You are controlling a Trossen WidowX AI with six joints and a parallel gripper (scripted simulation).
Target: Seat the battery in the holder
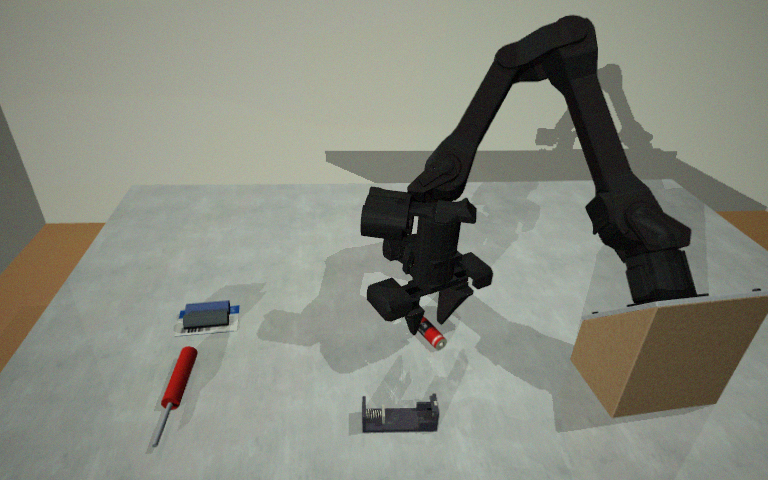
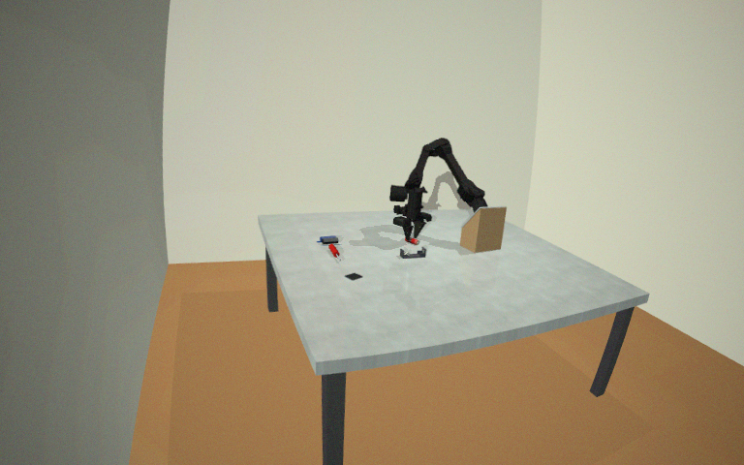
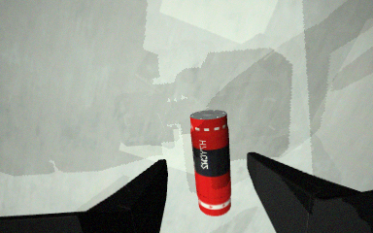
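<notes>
The red battery [image 1: 434,336] [image 2: 413,241] [image 3: 213,189] with a black band lies on its side on the table, slanted in the top view, with its terminal end toward the front right. In the wrist view its flat end is at the top. My gripper [image 1: 427,327] [image 2: 412,237] [image 3: 206,163] is open and points down over the battery. In the wrist view the battery shows between the two fingers, with a gap on each side. The black holder [image 1: 402,420] [image 2: 412,254] stands empty in front of the battery, its spring [image 1: 373,414] at the left and its lip end at the right.
A red-handled screwdriver [image 1: 180,376] [image 2: 333,251] lies to the left. Behind it a blue and grey block [image 1: 206,314] [image 2: 328,239] rests on a white card. A brown box [image 1: 673,356] [image 2: 490,230] stands at the right by the arm base. A black square [image 2: 354,276] lies front left.
</notes>
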